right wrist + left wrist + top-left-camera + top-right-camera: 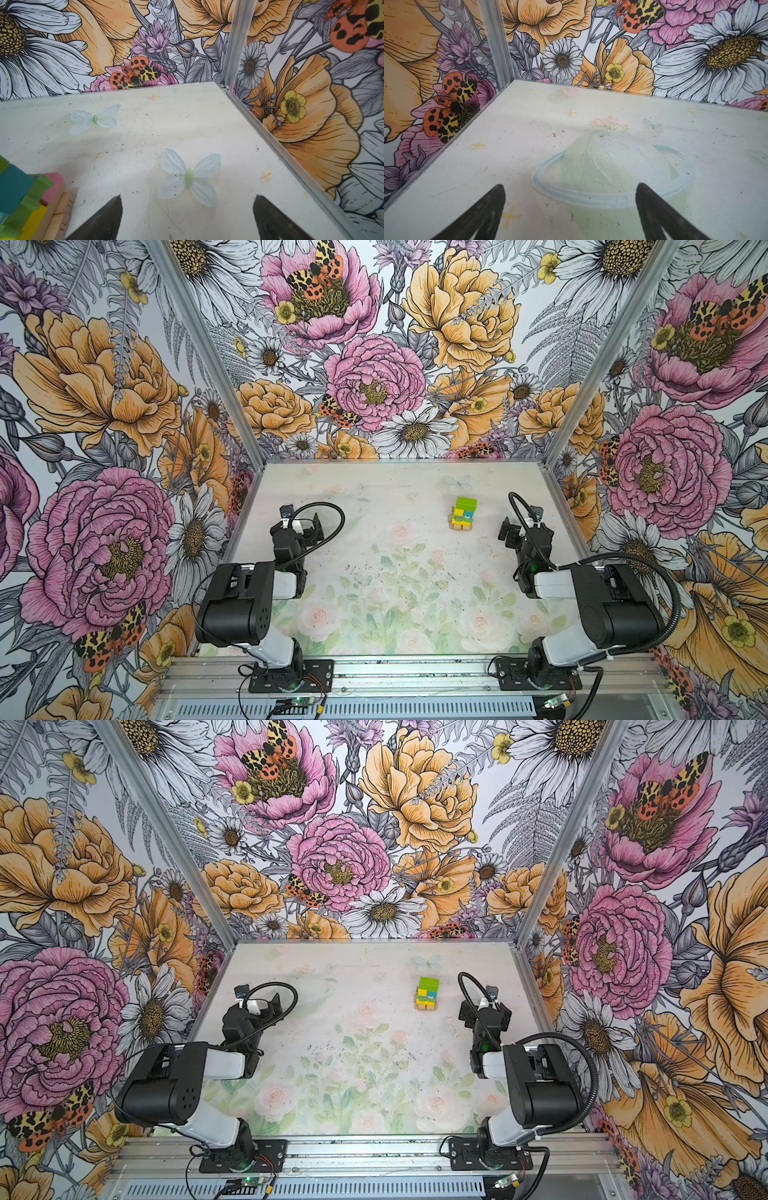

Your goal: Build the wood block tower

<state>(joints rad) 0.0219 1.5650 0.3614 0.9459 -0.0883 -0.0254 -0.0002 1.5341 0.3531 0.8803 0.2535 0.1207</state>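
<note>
The tower [462, 514] [427, 994] stands at the back right of the table in both top views. Its wood blocks are stacked with tan bars [457, 526] at the base, yellow, teal and green pieces above, and a lime-green block [466, 503] on top. The right wrist view catches the tower's edge [31, 197], with teal, pink, yellow and numbered tan bars [62, 212]. My right gripper [525, 529] [187, 202] is open and empty, just right of the tower and apart from it. My left gripper [297, 529] [570, 191] is open and empty near the left wall.
Floral-printed walls enclose the table [395, 580] on three sides, with aluminium posts [552, 456] in the back corners. The mat carries faded prints of flowers, butterflies and a hat. A metal rail [415, 672] with both arm bases runs along the front edge.
</note>
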